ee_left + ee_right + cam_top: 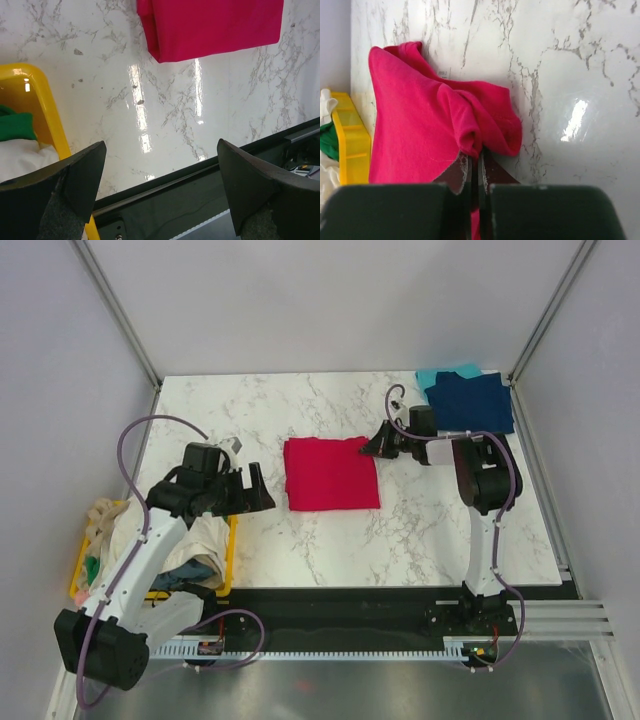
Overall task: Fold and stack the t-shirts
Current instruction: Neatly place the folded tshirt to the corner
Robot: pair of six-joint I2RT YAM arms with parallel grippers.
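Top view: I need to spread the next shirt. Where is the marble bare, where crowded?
Bare: the far-left table beyond the left gripper and red t-shirt; the near strip between it and the front edge, right of the yellow bin. Crowded: the far-right corner with the navy t-shirt, and where the right gripper pinches the red one.

The red shirt (410,125) is disappearing at its pinched fold between the closed jaws of the right gripper (476,166). Ahead of the spread jaws of the left gripper (160,150), the same shirt is running off the top edge, and a yellow bin (46,112) outside one jaw is being cut off.
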